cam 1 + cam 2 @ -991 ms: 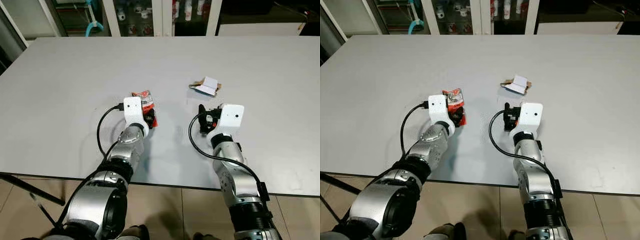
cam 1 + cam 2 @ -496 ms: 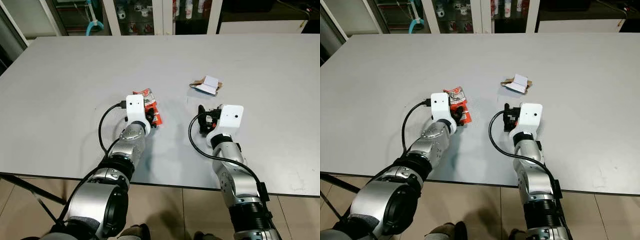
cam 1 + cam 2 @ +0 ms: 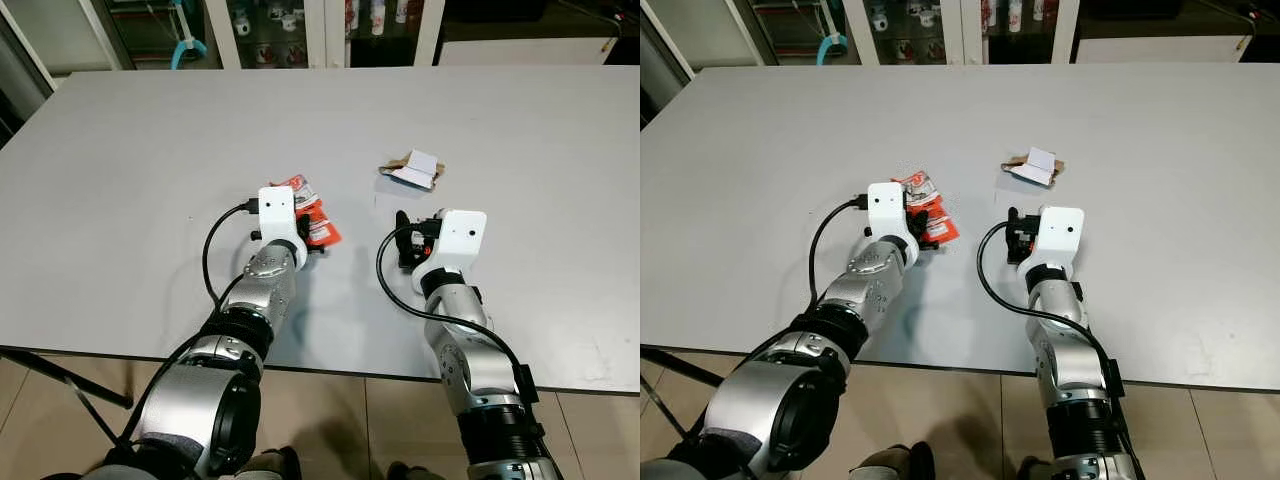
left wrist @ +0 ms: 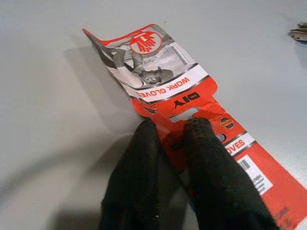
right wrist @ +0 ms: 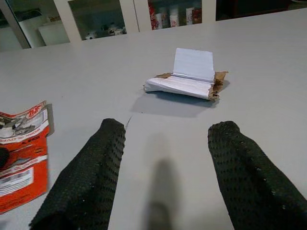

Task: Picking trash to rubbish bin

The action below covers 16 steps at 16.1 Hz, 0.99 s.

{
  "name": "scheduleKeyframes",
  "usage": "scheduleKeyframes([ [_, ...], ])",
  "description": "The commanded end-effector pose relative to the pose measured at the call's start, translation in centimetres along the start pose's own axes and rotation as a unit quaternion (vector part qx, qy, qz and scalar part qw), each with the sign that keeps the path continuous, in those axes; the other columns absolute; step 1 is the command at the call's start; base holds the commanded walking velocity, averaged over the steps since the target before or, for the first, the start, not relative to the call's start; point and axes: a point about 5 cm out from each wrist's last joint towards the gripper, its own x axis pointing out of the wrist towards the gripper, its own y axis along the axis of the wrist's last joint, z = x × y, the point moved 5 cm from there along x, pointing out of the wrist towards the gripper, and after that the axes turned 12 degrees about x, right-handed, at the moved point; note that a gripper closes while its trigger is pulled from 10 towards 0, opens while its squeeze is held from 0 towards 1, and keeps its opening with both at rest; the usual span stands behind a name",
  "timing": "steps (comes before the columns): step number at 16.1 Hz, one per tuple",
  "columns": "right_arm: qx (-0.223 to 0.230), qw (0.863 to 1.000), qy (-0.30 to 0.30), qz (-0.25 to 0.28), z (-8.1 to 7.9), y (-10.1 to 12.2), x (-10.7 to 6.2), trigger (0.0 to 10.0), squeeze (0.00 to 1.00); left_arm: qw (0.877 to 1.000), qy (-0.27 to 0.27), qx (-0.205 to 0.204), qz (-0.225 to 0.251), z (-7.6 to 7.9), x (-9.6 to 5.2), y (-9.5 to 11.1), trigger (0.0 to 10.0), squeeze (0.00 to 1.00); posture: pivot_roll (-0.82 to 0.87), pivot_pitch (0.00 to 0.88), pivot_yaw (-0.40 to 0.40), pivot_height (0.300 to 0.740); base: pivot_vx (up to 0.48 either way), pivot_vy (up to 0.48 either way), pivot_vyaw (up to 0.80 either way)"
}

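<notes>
A red and white glove-packaging card [image 3: 312,209] lies near the middle of the grey table [image 3: 130,150]. My left gripper [image 3: 300,228] is shut on it. In the left wrist view the two black fingers [image 4: 144,158] pinch the card [image 4: 168,76] at its hang-hole, and the far end curls up off the table. A torn piece of white and brown cardboard [image 3: 413,170] lies farther back to the right. My right gripper [image 3: 408,240] is held open a little above the table a short way in front of the cardboard [image 5: 187,79], with only bare table between its fingers [image 5: 91,177].
Glass-door cabinets [image 3: 300,30] holding small bottles and cups stand behind the table's far edge. The table's front edge [image 3: 330,368] runs just below both forearms, with tiled floor beneath. A black table leg [image 3: 60,375] shows at the lower left.
My left gripper has dragged the red card to the right and turned it, so it now sticks out to the right of the wrist. The right arm has not moved.
</notes>
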Motion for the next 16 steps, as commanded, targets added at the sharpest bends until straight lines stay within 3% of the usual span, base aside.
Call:
scheduleKeyframes([
  [1,0.004,1.000,0.004,-0.004,-0.2,-0.2,-0.1,10.0,0.00,1.000,-0.007,0.008,-0.001,0.2,-0.1,-0.2,0.0,0.00,-0.03,0.140,0.098,0.740,0.000,0.000,0.00],
  [7,0.003,1.000,0.006,-0.004,-0.3,-0.1,0.1,10.0,0.00,1.000,-0.009,0.010,-0.003,0.0,-0.3,-0.7,0.0,0.00,-0.03,0.128,0.097,0.740,0.000,0.000,0.00],
  [10,0.002,1.000,0.007,-0.004,-0.3,-0.1,0.2,10.0,0.00,0.998,0.008,-0.001,0.060,-0.7,-0.5,1.4,0.0,0.00,-0.03,0.119,0.095,0.740,0.000,0.000,0.00],
  [11,0.002,1.000,0.008,-0.003,-0.3,0.0,0.3,10.0,0.00,0.995,0.018,-0.014,0.102,-1.2,-0.8,2.8,0.0,0.00,-0.02,0.110,0.091,0.740,0.000,0.000,0.00],
  [15,0.002,1.000,0.011,-0.002,-0.4,0.0,0.5,10.0,0.00,0.981,0.060,-0.011,0.185,-2.7,-1.8,5.9,0.0,0.00,-0.02,0.096,0.090,0.740,0.000,0.000,0.00],
  [16,0.002,1.000,0.011,-0.001,-0.4,0.1,0.7,10.0,0.00,0.973,0.083,-0.004,0.214,-3.5,-2.4,6.9,9.9,0.00,-0.02,0.084,0.090,0.740,0.000,0.000,0.00],
])
